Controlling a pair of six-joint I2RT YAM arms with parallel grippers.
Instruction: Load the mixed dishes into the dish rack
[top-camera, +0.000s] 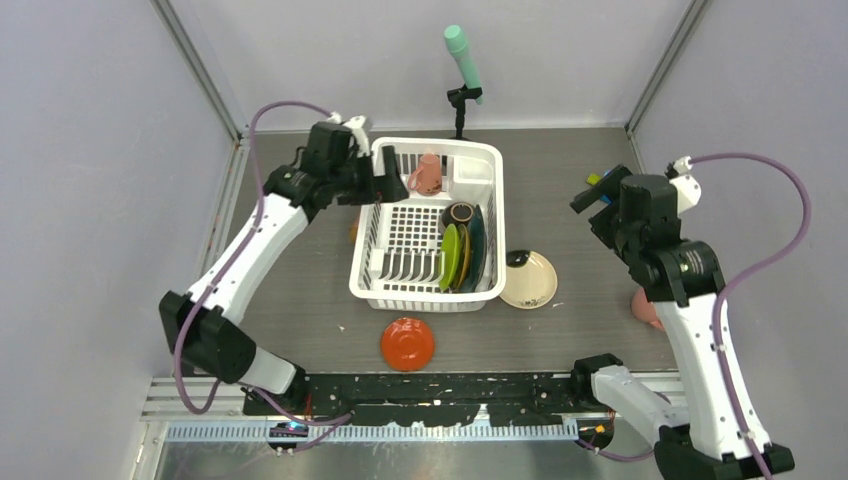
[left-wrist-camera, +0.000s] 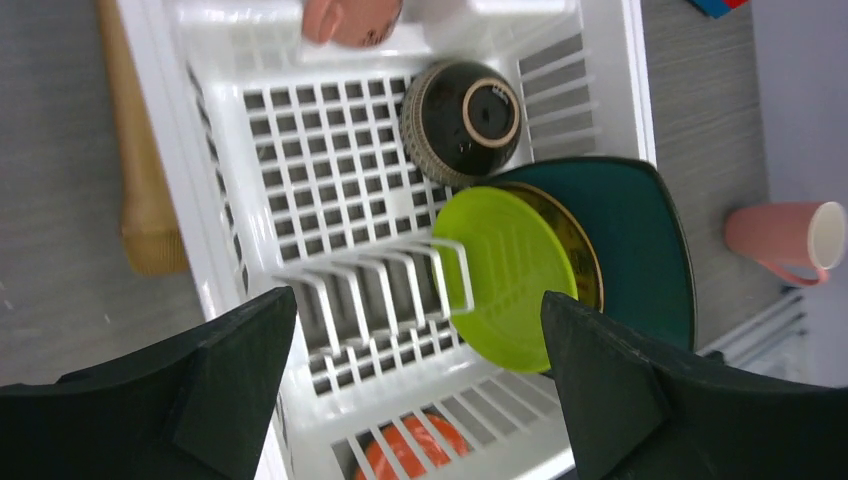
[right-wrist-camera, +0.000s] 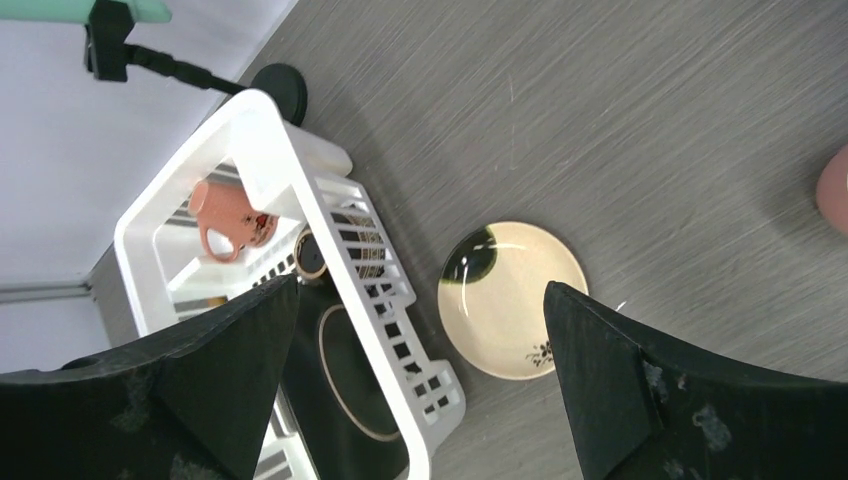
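right gripper (top-camera: 598, 200) wide, empty | left gripper (left-wrist-camera: 420, 300) wide, empty, over dish rack (top-camera: 362, 262) | cream plate (top-camera: 528, 280) flat at rack's 4 o'clock | likely next: pinch its 3 o'clock rim, stand it upright

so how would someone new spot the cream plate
Find the large white slotted plastic dish rack. Right of its near right corner lies the round cream plate. Unlike the round red-orange dish nearby, it is pale with a black blotch at its rim.
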